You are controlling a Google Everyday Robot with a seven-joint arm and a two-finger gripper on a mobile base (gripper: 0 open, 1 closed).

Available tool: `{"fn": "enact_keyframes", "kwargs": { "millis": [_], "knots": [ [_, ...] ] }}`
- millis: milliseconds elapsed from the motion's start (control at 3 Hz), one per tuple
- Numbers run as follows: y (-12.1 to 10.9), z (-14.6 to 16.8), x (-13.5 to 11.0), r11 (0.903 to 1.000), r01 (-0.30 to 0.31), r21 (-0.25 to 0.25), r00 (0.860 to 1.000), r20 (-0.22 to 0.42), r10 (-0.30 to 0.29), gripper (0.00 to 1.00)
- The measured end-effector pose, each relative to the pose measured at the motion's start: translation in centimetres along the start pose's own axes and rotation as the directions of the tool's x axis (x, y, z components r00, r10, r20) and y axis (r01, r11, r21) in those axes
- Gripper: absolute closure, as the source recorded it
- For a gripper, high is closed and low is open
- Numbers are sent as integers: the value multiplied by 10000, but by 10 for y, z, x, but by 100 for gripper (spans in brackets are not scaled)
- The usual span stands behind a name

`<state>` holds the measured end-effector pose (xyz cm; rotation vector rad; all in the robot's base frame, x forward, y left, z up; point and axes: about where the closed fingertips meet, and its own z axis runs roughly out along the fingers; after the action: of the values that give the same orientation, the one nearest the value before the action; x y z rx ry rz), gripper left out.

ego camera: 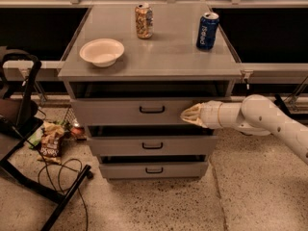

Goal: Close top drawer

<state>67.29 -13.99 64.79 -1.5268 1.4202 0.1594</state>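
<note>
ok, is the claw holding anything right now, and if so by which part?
Nothing is held. The claw is at the front of the top drawer, to the right of its handle, and grips neither.

Wide grey top drawer (120,112), seemingly slightly open, gripper (186,114) at its front

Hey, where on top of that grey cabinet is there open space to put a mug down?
Free: the front strip of the cabinet top, right of the white bowl and before both cans; also the back left corner behind the bowl. Tighter between the tan can and blue can. The pincer sits below, at the top drawer front.
</note>
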Motion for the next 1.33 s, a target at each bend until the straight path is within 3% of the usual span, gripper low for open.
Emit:
{"fn": "enact_keyframes", "kwargs": {
  "millis": [333, 667, 1000, 1333],
  "knots": [
    [23, -40, -23, 9961, 451, -755, 9987, -211, -468, 100],
    [45, -99, -55, 9741, 1173, -1932, 9883, -738, -1336, 100],
    [58, -159, -83, 9403, 1602, -3002, 9695, -1310, -2070, 100],
    [83, -218, -76, 9354, 753, -3454, 9550, -2450, -1673, 100]
  ]
}}
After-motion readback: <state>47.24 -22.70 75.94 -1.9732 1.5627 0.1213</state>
